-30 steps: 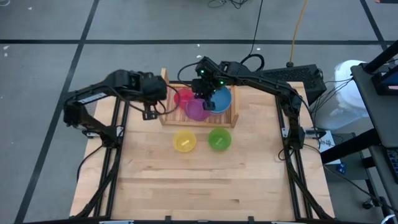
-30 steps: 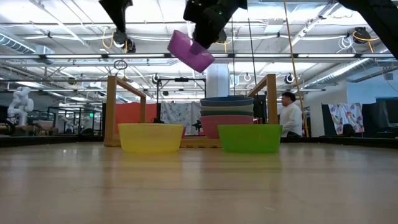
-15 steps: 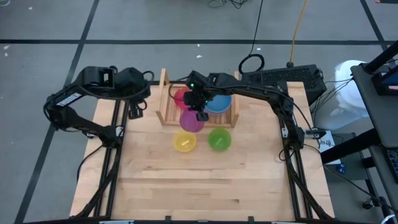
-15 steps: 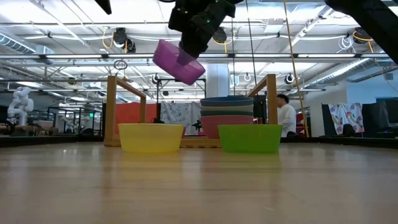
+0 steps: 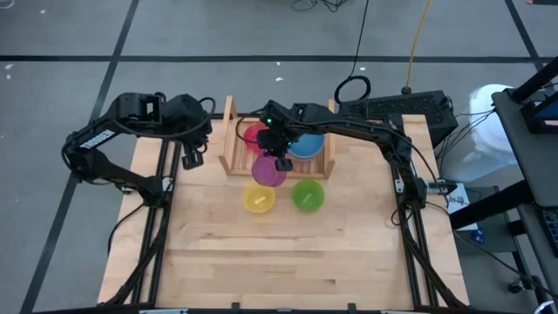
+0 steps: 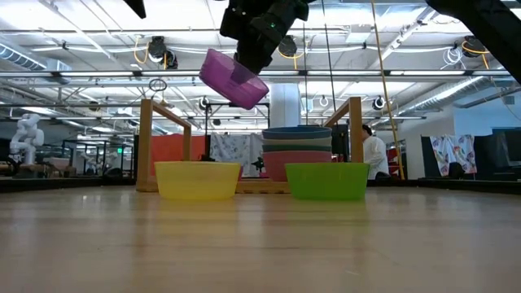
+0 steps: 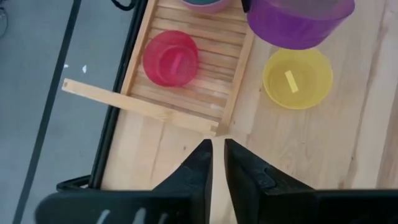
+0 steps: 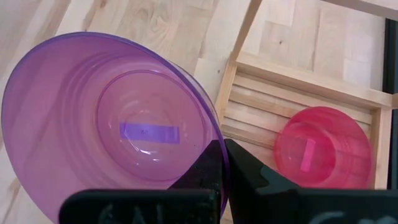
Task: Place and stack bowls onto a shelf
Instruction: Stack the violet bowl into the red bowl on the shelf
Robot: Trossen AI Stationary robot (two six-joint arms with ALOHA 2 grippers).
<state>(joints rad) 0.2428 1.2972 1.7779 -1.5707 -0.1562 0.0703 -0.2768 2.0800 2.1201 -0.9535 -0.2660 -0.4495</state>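
Note:
My right gripper is shut on the purple bowl, which hangs in the air over the front edge of the shelf, above and behind the yellow bowl. A red bowl sits on the shelf's left half. A stack of bowls with a blue one on top fills its right half. The yellow bowl and the green bowl rest on the table in front of the shelf. My left gripper is slightly open and hovers left of the shelf. My right gripper pinches the purple bowl's rim, one finger inside the bowl and one outside its wall. The fingers come from above, slanting down from the far side. The bowl is lifted clear and tilted, its open side turned up toward the gripper.
The shelf's two upright side boards stand on either side of the bowls. Bare tabletop lies near of the yellow and green bowls. A person stands in the room behind the table.
My right gripper carried the purple bowl toward the table's near and left side, off the blue stack, then held still. My left arm drew back toward the table's left edge, away from the shelf.

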